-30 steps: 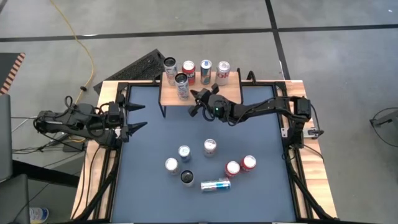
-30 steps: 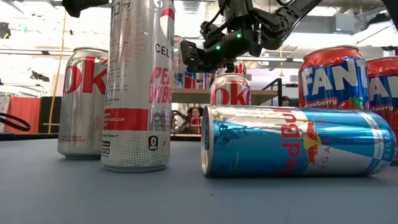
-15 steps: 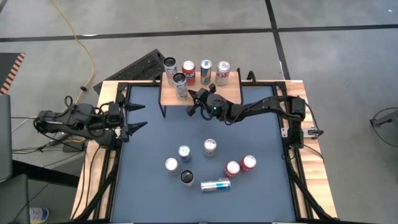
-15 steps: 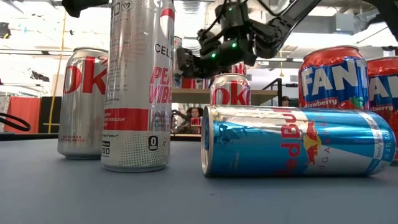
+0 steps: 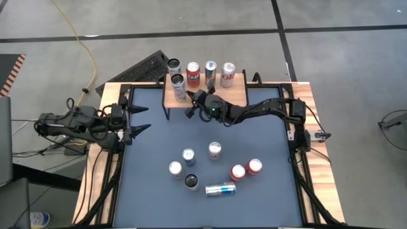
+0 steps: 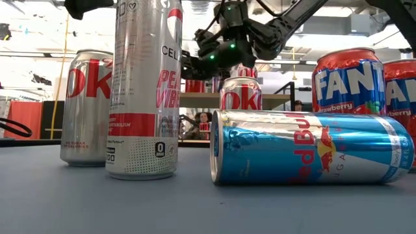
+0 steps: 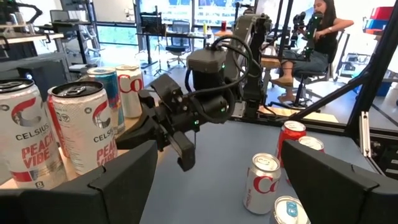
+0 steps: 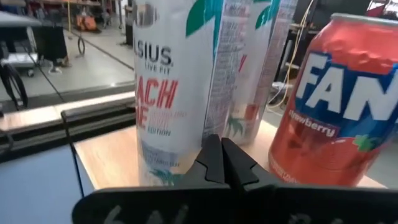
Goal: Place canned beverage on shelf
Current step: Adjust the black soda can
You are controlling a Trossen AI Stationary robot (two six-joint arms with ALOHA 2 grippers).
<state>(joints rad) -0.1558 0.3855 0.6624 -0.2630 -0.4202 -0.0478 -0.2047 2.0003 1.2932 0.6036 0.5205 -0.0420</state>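
Blue-grey table (image 5: 159, 146), wooden rim (image 5: 321, 165), grey concrete floor (image 5: 343, 57)

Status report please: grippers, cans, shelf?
Right gripper shut, nudging Celsius can on shelf. Left gripper open, parked at table's left edge. Seven cans remain on table.

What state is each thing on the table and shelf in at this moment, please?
Shelf: holds five upright cans.
Front Celsius can: upright on the shelf, at the right gripper's tips.
Right gripper: shut, holding nothing, at the shelf's front.
Left gripper: open, empty, waiting at the table's left edge.
Red Bull can: lying on its side on the table.
Other six table cans: upright.
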